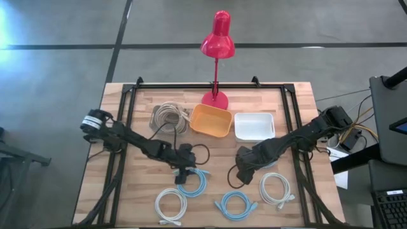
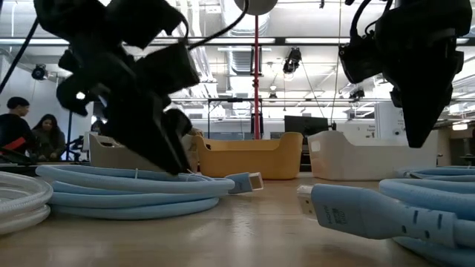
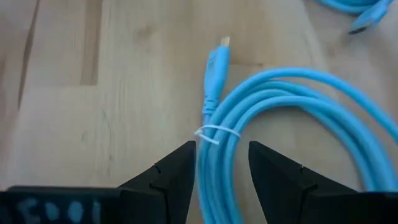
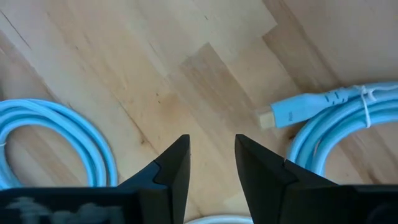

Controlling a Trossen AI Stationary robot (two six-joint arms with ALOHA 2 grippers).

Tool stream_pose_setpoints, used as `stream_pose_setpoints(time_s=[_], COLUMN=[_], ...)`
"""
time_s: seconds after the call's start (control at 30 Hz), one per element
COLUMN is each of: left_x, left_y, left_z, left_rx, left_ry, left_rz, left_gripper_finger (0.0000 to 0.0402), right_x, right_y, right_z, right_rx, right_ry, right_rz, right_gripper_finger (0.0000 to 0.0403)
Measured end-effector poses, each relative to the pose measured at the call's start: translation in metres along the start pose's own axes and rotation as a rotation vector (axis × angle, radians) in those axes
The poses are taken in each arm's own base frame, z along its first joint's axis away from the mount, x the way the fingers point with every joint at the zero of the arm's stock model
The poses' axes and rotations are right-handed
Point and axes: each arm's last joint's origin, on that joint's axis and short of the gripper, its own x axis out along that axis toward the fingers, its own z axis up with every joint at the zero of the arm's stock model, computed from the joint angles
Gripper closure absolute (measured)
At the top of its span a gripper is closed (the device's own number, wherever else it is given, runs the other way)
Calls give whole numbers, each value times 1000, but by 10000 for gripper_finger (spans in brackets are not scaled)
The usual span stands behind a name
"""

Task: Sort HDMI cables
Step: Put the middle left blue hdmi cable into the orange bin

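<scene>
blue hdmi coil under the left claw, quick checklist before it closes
1. Left claw open around the strands of the light blue coil: ok.
2. Coil lying flat on the table, white tie still on: ok.
3. Orange bin and white bin both empty: ok.
4. Right claw clear of that coil, above bare wood: ok.
5. Which bin takes blue: cannot tell.

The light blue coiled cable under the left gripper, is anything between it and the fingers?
Nothing visible. The left gripper sits open directly over the light blue coiled cable, its strands running between the fingers near the white tie. The right gripper hovers over bare wooden table.
</scene>
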Motion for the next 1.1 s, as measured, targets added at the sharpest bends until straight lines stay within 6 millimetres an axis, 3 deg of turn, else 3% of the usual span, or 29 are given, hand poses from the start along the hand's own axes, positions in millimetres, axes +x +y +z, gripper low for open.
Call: stream_pose_setpoints(time_s=[0.33, 0.57, 0.63, 0.8, 1.1], left_x=[19, 10, 5, -16, -42], left_y=[4, 3, 3, 0, 3], left_z=[-15, -9, -5, 30, 89], left_rx=[-48, -62, -72, -31, 202], left_ry=[71, 41, 27, -120, -203], left_rz=[53, 54, 80, 196, 610], left_gripper_finger=[241, 358, 370, 368, 365], right_x=[0, 1, 1, 2, 3], right_y=[0, 0, 1, 2, 2], right_z=[1, 2, 2, 3, 3], right_rx=[-26, -50, -69, -90, -96], right_ry=[-25, -56, -61, -69, -71], right_rz=[-11, -11, -3, 8, 11], right_gripper_finger=[293, 298, 297, 294, 306])
